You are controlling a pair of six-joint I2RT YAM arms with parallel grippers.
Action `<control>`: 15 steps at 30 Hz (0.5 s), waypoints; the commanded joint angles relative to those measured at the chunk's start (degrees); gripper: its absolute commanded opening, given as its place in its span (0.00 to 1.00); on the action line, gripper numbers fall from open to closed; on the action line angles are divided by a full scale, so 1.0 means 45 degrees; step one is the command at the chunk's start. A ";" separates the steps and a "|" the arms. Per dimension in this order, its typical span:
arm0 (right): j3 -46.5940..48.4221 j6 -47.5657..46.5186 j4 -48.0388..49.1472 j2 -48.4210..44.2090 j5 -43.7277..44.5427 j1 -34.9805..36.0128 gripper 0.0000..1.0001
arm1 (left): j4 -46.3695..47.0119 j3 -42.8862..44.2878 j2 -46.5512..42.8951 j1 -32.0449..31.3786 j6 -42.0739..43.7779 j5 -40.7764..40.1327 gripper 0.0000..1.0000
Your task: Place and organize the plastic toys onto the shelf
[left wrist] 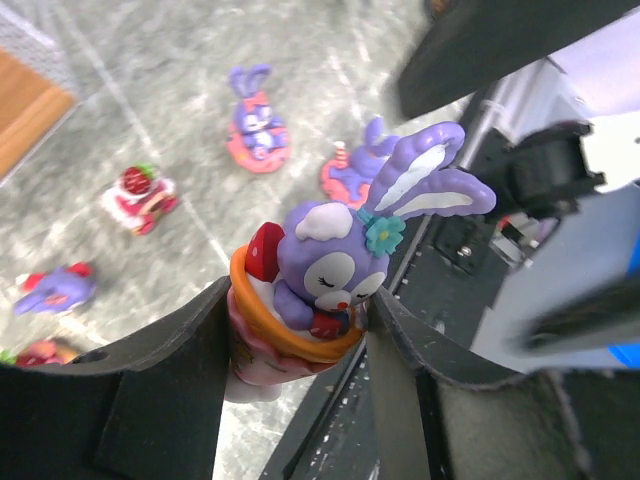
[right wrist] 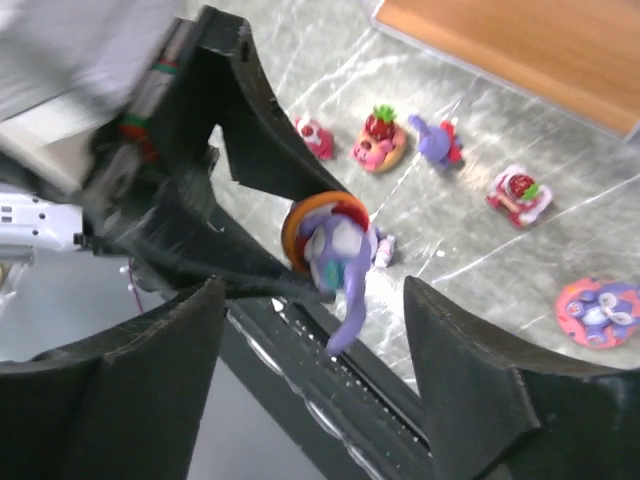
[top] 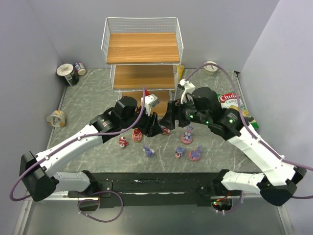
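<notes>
Just in front of the shelf (top: 142, 49), above the grey counter (top: 88, 98), I had both pincers meeting. My left pincer (left wrist: 300, 335) was clenched on a purple bunny (left wrist: 335, 265) in an orange cup, held clear of the counter. My right pincer (right wrist: 315, 330) stood released, facing it. Several loose toys (top: 149, 152) lay on the counter, on the side of the pincers away from the shelf.

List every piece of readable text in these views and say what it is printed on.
"Chub": red letters on the green-red chip bag; the word is cut off by the right arm.
The smaller line under it starts like "Cas" but is too blurred to read for sure.
Cans: labels too small to read.
Cup on its side: print too small to read.
Bunny figurine: no text.
</notes>
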 commanded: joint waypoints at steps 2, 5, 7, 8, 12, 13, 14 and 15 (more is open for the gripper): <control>0.0496 0.0311 0.0839 -0.1345 0.1773 -0.0078 0.85 | 0.0497 0.0144 -0.0597 0.0050 -0.0582 -0.1830 0.01; 0.0418 0.0565 0.1094 -0.1911 0.2709 -0.0272 0.87 | 0.0440 0.0534 -0.0929 0.0186 -0.0952 -0.2687 0.01; 0.0340 0.0819 0.1172 -0.2244 0.3161 -0.0351 0.87 | 0.0420 0.1002 -0.1338 0.0381 -0.1284 -0.3138 0.01; 0.0223 0.0916 0.1172 -0.2361 0.3492 -0.0448 0.87 | 0.0439 0.1197 -0.1476 0.0479 -0.1615 -0.3470 0.01; 0.0007 0.1345 0.0880 -0.2596 0.3769 -0.0819 0.87 | 0.0557 0.2697 -0.2121 0.0967 -0.2359 -0.5359 0.01; -0.0032 0.1405 0.0783 -0.2596 0.3769 -0.0897 0.87 | 0.0460 0.3051 -0.2160 0.1007 -0.2515 -0.5870 0.01; -0.0109 0.1541 0.0666 -0.2596 0.3750 -0.0975 0.87 | 0.0285 0.3422 -0.2161 0.1084 -0.2807 -0.6436 0.01; -0.0149 0.1600 0.0645 -0.2596 0.3691 -0.1015 0.87 | 0.0225 0.4122 -0.2141 0.1182 -0.2945 -0.7293 0.01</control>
